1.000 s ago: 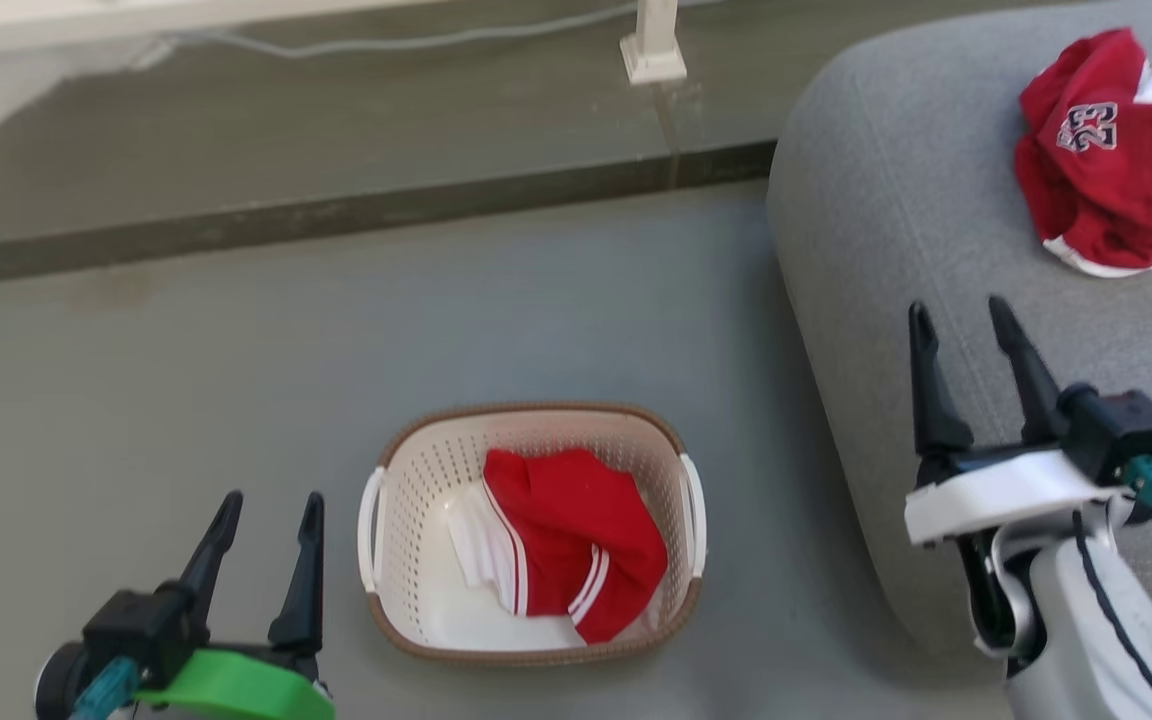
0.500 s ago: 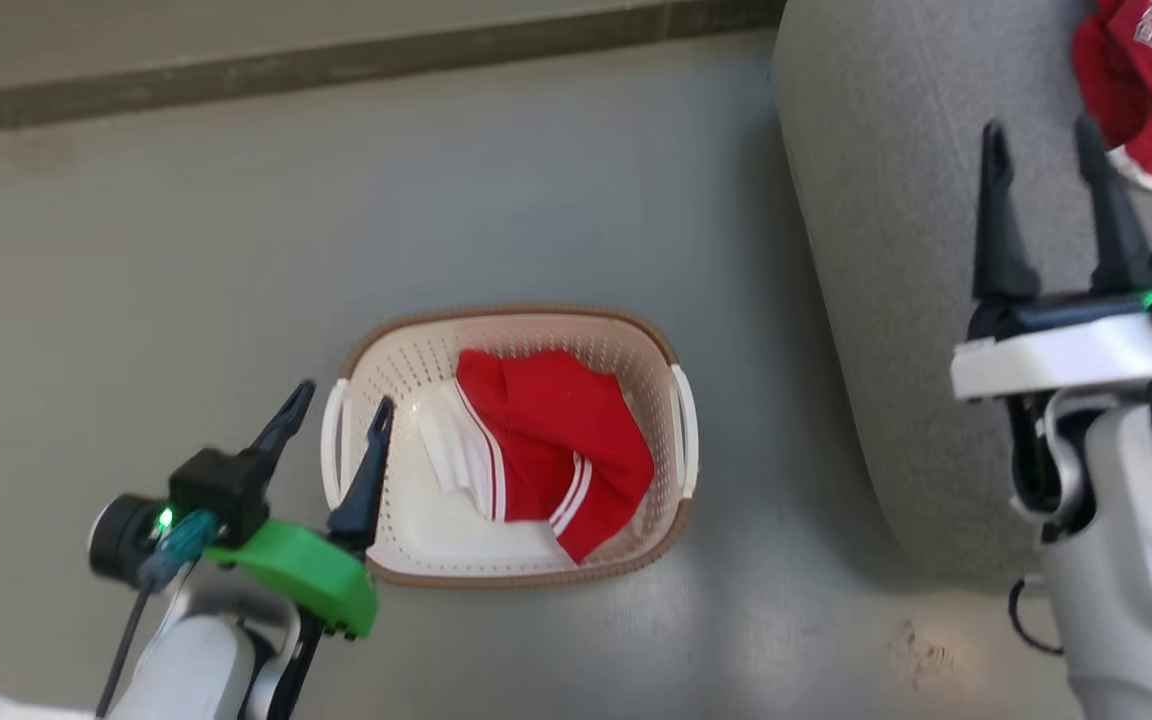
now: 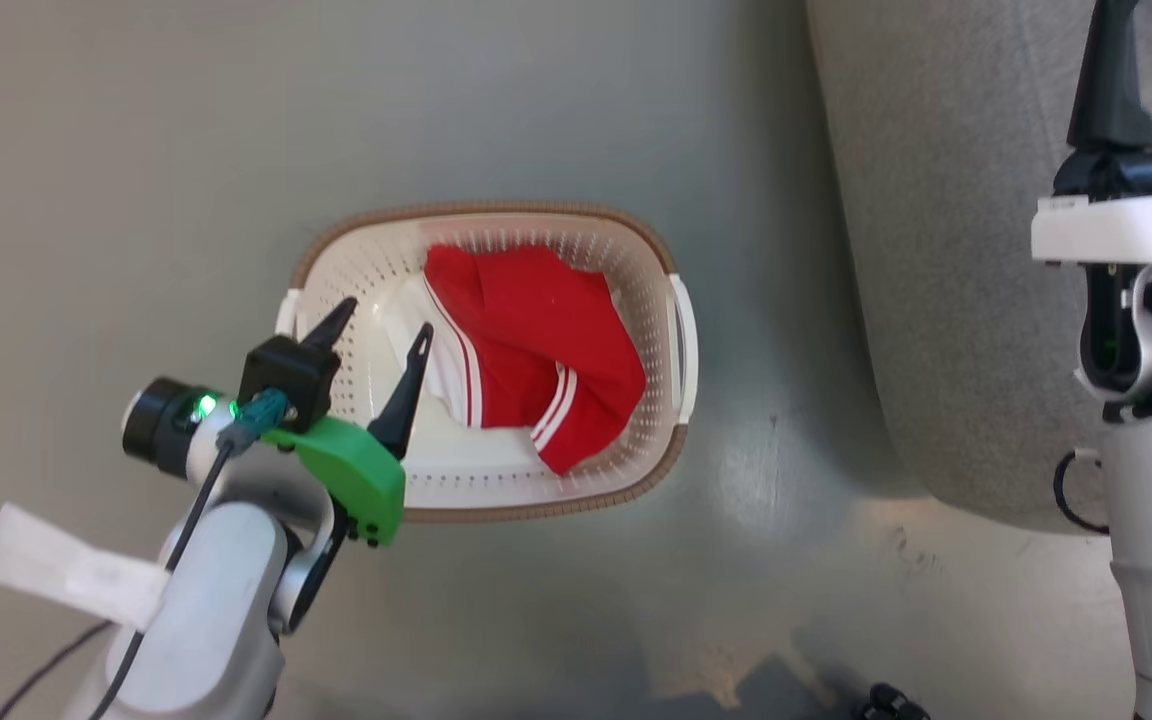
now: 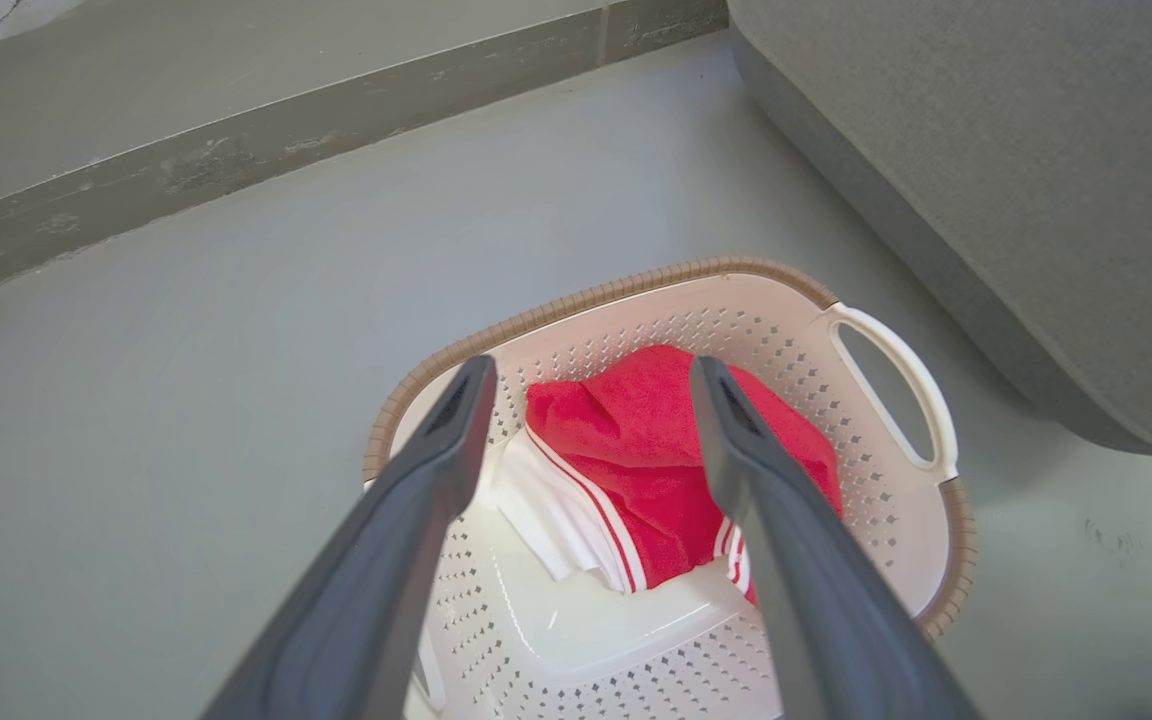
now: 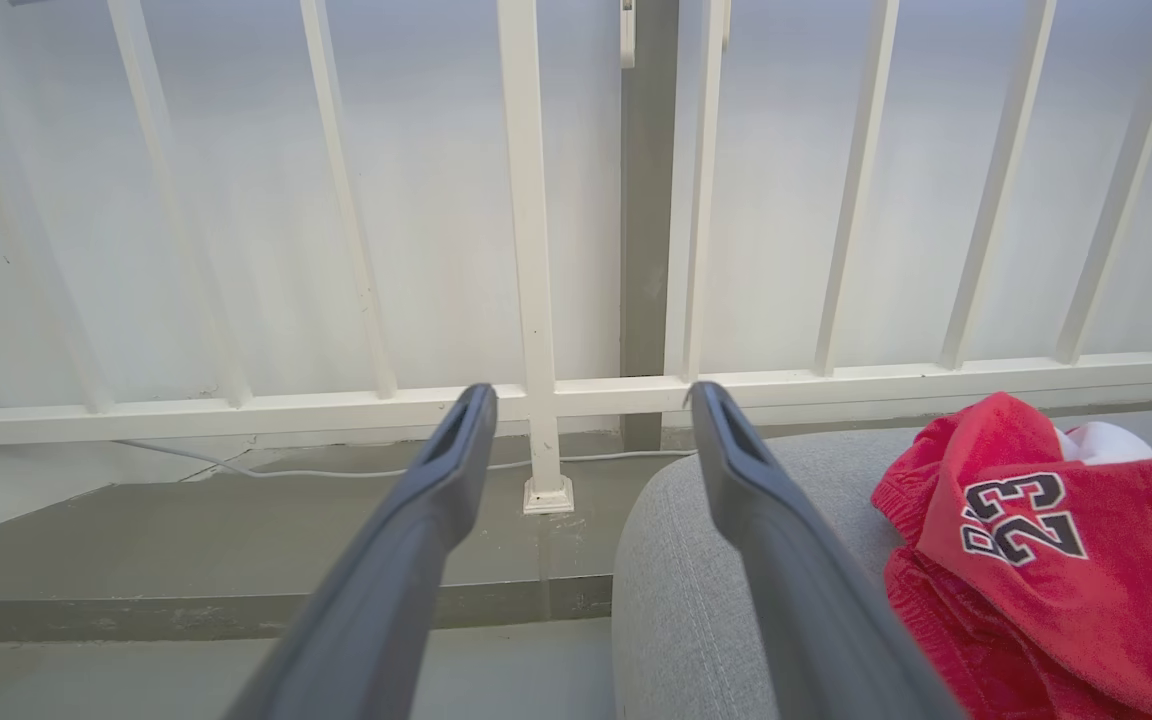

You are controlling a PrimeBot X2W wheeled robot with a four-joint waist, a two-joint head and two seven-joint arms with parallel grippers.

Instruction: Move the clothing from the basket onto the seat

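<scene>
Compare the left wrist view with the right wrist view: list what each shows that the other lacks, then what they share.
Left wrist view, not the right: the basket on the floor, red shorts lying inside, framed by the open left gripper. Right wrist view, not the left: the numbered red jersey on the seat, a white railing, a cable, the open right gripper. Both: that grey seat, the floor and the dark raised step.

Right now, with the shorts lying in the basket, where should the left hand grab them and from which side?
Grip the bunched red hump near the middle of the shorts, coming straight down from above. The basket walls close off every side, and the striped hem looks flat, offering little to pinch. The open left hand hovers over the basket's left end.
</scene>
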